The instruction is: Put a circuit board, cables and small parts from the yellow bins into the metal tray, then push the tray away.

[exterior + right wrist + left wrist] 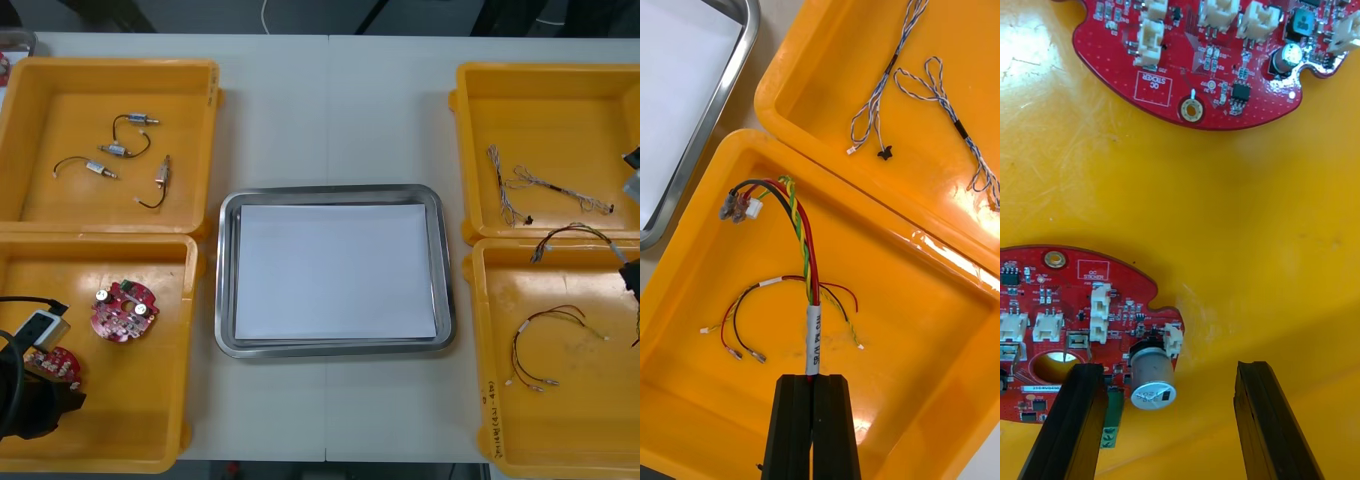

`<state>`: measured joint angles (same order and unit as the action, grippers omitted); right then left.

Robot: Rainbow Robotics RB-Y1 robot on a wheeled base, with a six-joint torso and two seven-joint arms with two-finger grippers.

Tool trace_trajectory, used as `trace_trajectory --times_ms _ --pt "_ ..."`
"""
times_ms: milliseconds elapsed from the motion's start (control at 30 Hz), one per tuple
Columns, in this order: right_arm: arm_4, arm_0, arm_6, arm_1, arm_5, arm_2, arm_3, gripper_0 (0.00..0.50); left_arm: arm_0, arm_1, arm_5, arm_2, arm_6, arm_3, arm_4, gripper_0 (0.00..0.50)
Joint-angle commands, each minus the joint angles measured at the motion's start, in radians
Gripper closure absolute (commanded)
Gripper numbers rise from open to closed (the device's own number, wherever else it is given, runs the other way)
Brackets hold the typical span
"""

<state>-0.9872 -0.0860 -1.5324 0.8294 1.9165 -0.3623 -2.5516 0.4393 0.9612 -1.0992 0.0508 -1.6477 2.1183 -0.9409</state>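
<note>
My right gripper (816, 379) is shut on a red and yellow cable (801, 225), which hangs above the near right yellow bin (940, 360). From the front the held cable (570, 232) arcs over the wall between the two right bins, out from the right gripper (630, 275). A second red and yellow cable (782, 289) lies on that bin's floor. My left gripper (1169, 371) stands open low in the near left bin (150, 420), with the edge of a round red circuit board (1067, 315) between its fingers. Another board (1217, 52) lies beyond it. The metal tray (330, 192) is white inside.
The far left bin (40, 80) holds several small metal parts (115, 150) with black cables. Twisted blue and white cables (540, 185) lie in the far right bin (560, 90). My left arm (25, 395) covers part of the near left bin's left side.
</note>
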Motion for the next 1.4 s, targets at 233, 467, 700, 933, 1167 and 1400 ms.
trace_trajectory --times_ms 233,467,700,933,1167,1400 --pt "-0.005 0.006 -0.068 0.037 0.003 0.026 0.037 0.500 0.035 0.019 0.059 -0.034 -0.072 -0.024 0.014 0.000" --pt "0.004 0.002 -0.072 0.037 0.003 0.026 0.037 0.500 0.025 0.019 0.059 -0.034 -0.072 -0.024 0.010 0.437" --pt "0.007 -0.001 -0.072 0.037 0.003 0.026 0.037 0.500 0.025 0.019 0.061 -0.034 -0.073 -0.024 0.011 0.500" --pt "0.009 -0.006 -0.072 0.037 0.003 0.026 0.037 0.500 0.021 0.019 0.059 -0.034 -0.073 -0.024 0.010 0.500" --pt "0.004 -0.009 -0.068 0.037 0.003 0.026 0.037 0.500 0.004 0.019 0.002 0.011 -0.070 -0.001 -0.006 0.500" --pt "0.004 -0.014 -0.066 0.037 0.003 0.026 0.037 0.500 -0.021 0.019 -0.130 0.093 -0.050 0.063 -0.039 0.500"
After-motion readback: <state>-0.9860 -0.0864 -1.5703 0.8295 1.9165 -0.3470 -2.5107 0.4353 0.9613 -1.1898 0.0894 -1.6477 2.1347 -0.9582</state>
